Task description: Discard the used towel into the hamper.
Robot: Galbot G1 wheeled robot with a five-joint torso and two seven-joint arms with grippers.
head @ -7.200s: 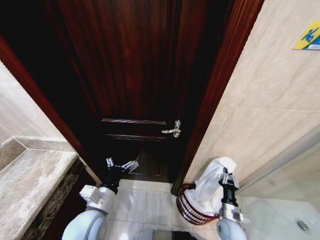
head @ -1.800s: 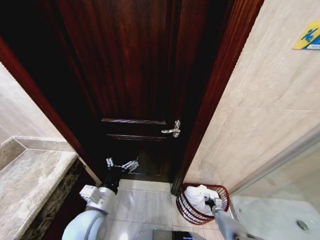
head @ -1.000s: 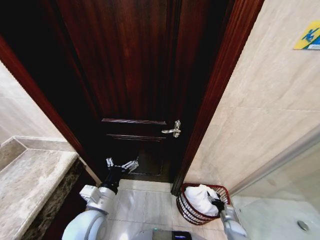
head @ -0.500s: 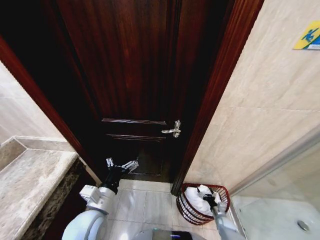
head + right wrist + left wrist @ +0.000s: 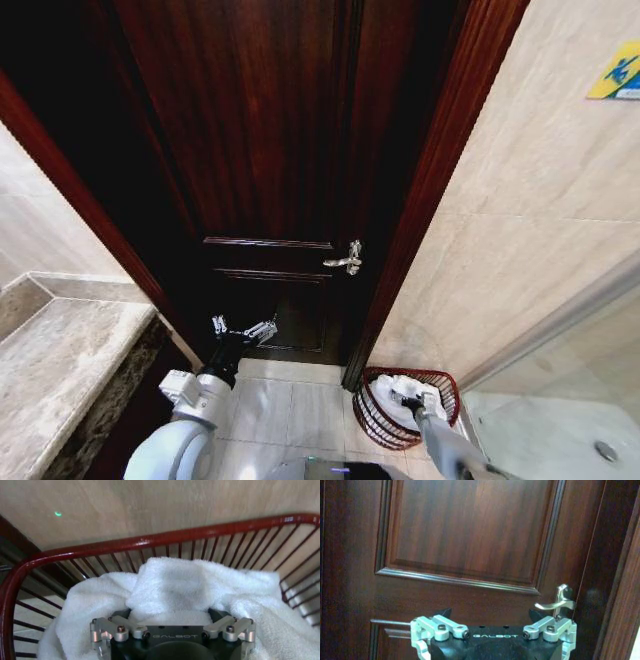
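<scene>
The hamper [image 5: 369,420], a round reddish-brown wire basket, stands on the floor tiles in the corner between the door frame and the tiled wall. The white towel [image 5: 392,390] lies bunched inside it, below the rim. My right gripper [image 5: 407,402] reaches down into the hamper, right over the towel. In the right wrist view the towel [image 5: 180,585] fills the hamper [image 5: 150,540], and the right gripper [image 5: 170,613] is open with its fingertips against the cloth. My left gripper [image 5: 243,330] is open, held idle in front of the door's lower panel.
A dark wooden door [image 5: 260,150] with a silver lever handle [image 5: 345,261] is shut straight ahead; the handle [image 5: 557,603] is near the left gripper [image 5: 490,613]. A marble counter [image 5: 60,370] is at the left, beige tiled wall [image 5: 520,220] and a shower floor [image 5: 570,430] at the right.
The right arm has brought the towel down from above the hamper into it. Over the last second the gripper shifted slightly inside the hamper and the towel settled lower. The left arm has not moved.
</scene>
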